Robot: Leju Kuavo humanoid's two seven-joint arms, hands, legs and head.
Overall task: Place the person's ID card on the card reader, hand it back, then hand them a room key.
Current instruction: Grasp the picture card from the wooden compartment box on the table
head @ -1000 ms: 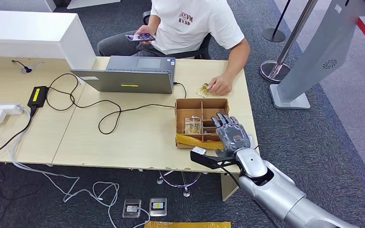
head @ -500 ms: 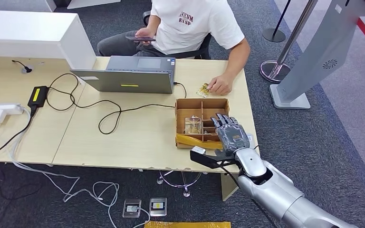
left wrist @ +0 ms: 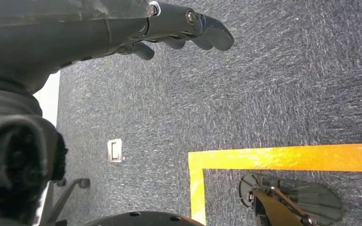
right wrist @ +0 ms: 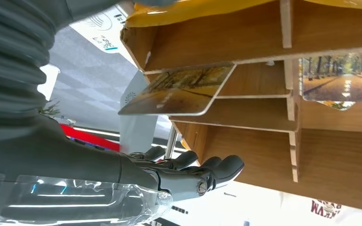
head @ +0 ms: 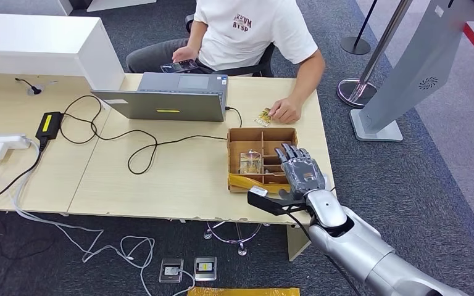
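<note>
A person sits across the desk, their hand [head: 286, 111] resting on a yellowish card [head: 263, 116] that lies on the tabletop. Nearer to me stands a brown cardboard divider box [head: 236, 137] with scenic cards [head: 251, 162] in its slots. My right hand [head: 299, 174] hovers at the box's right side, fingers straight and apart, holding nothing. In the right wrist view one card [right wrist: 179, 89] leans out of a compartment, another card [right wrist: 339, 77] stands deeper in, and the right hand's fingers [right wrist: 193, 172] are empty. My left hand [left wrist: 169, 28] hangs over the carpet, holding nothing.
A grey laptop [head: 166, 98] stands at the desk's far side, with a black cable looping to a power adapter [head: 48, 125] and a white power strip [head: 0, 143] at the left. The person holds a phone [head: 179, 65]. A grey kiosk stand [head: 376, 126] rises right of the desk.
My right hand has stayed at the box's right side. The person has lowered the phone toward their lap. The card on the table has not moved.
</note>
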